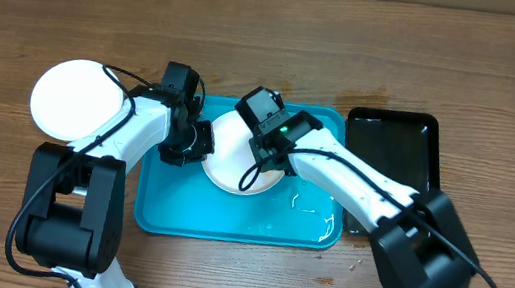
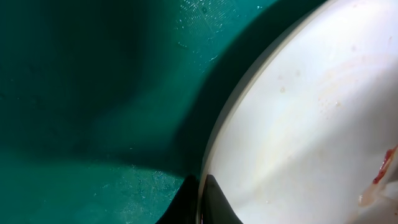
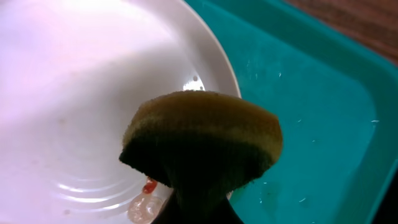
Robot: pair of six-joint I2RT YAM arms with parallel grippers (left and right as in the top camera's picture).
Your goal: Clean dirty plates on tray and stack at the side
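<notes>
A white plate (image 1: 233, 161) lies in the turquoise tray (image 1: 167, 214), tilted up at its left edge. My left gripper (image 1: 191, 141) is shut on that plate's rim (image 2: 214, 155). My right gripper (image 1: 263, 137) is shut on a yellow-green sponge (image 3: 202, 143) and holds it over the plate (image 3: 81, 93). A small orange-red smear with a foamy blob (image 3: 147, 198) sits on the plate beside the sponge. The smear also shows in the left wrist view (image 2: 387, 167). Another white plate (image 1: 77, 99) lies on the table left of the tray. No pale yellow-green plate is in view.
A narrower black tray (image 1: 393, 148) lies right of the turquoise tray. Water drops and streaks (image 1: 314, 211) lie on the turquoise tray's right half. Small crumbs (image 1: 354, 262) lie on the wood table near the tray's front right corner.
</notes>
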